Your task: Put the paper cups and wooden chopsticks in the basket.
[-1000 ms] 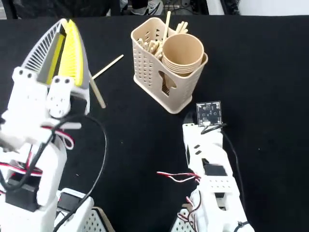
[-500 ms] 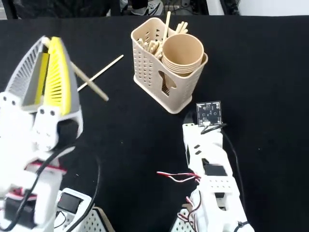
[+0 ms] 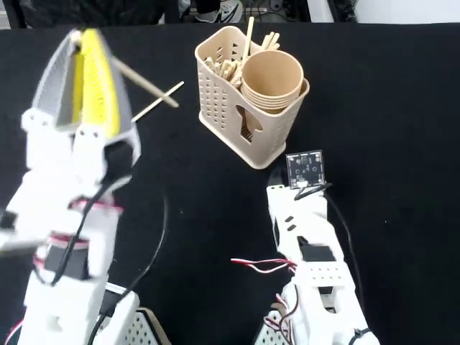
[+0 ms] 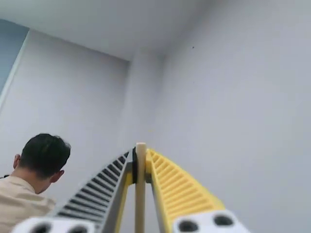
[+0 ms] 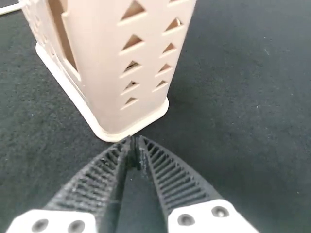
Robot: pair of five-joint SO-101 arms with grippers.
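High view, upper left of the frame: we see the left gripper (image 3: 79, 36) raised above the black table (image 3: 402, 108), its grey and yellow jaws clamped on one wooden chopstick (image 3: 140, 77), which slants down and to the right from the jaw tips. In the left wrist view we find the same stick upright between the two jaws, against a pale wall. A second chopstick (image 3: 152, 107) lies flat on the table just left of the basket (image 3: 248, 122), apart from it.

Upper centre: the basket stands upright. We note the stacked paper cups (image 3: 272, 77) in its right compartment and a bundle of chopsticks (image 3: 228, 68) in its left one.

Lower centre: the right arm lies low. In the right wrist view the right gripper (image 5: 133, 145) has its black jaws together, holding nothing, with the tips just beside the basket's bottom corner.
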